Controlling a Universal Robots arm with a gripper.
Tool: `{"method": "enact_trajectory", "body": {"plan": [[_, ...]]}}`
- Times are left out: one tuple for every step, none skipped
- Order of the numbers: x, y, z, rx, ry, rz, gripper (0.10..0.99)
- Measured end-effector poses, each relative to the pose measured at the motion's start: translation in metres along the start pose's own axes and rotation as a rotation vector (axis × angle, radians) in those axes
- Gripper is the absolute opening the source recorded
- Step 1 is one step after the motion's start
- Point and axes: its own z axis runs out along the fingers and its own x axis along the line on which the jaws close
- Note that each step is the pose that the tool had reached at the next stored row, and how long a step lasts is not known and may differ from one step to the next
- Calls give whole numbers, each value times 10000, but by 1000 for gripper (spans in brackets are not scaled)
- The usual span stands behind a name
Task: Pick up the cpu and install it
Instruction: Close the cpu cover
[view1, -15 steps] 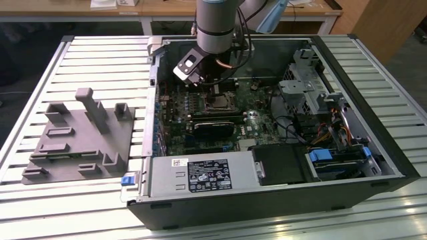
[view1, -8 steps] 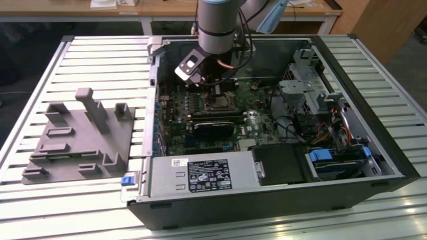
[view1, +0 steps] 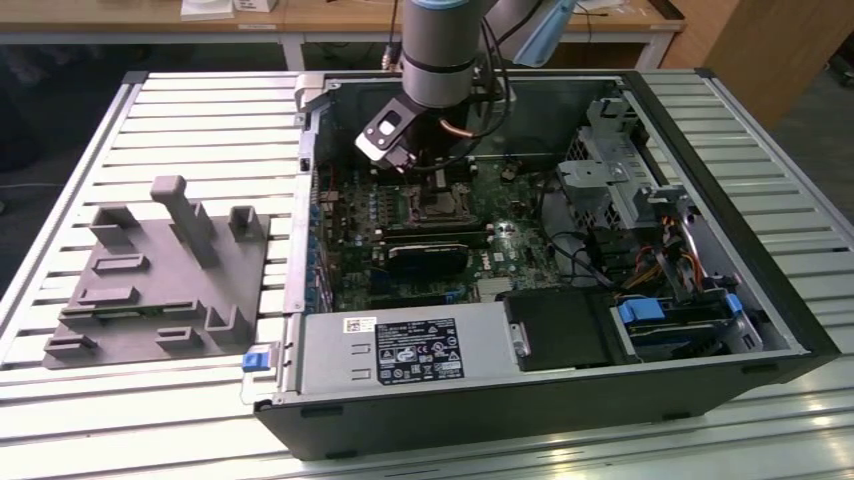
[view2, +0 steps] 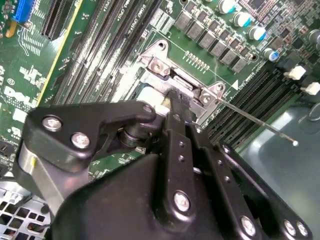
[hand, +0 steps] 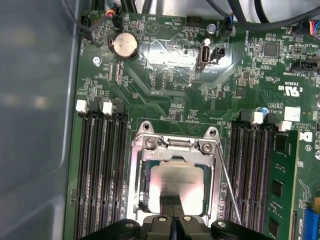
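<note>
Here, black metal claw (hand: 172, 199) clenched tip to tip, empty, at one edge of small flat silvery square cpu (hand: 177, 181), seated plate-up and level in steel-framed socket (hand: 136, 165) on green motherboard (hand: 170, 100); judged light, stiff, fragile underneath, best pinched by opposite edges; square, no long axis.

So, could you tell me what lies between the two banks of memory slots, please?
The socket frame, with the cpu inside it, as the first wrist view shows.
</note>
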Motion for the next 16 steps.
{"method": "enact_trajectory", "body": {"plan": [[0, 7, -1, 1, 9, 0, 106], [-1, 12, -6, 5, 16, 0, 106], [-1, 14, -14, 3, 25, 0, 106], [-1, 15, -28, 2, 31, 0, 106], [0, 15, -49, 2, 35, 2, 106], [0, 15, -72, 4, 33, 2, 106], [1, 16, -95, 4, 33, 1, 106], [1, 16, -117, 3, 34, 0, 106], [1, 20, -133, 3, 36, -1, 106], [1, 24, -133, 3, 36, -1, 106], [1, 33, -133, 3, 35, 1, 106], [0, 46, -134, 5, 34, 1, 106], [-1, 55, -134, 4, 34, 0, 106], [-2, 61, -133, 3, 35, 0, 106], [-2, 69, -133, 4, 34, 0, 106], [-2, 77, -133, 3, 34, 0, 106]]}}
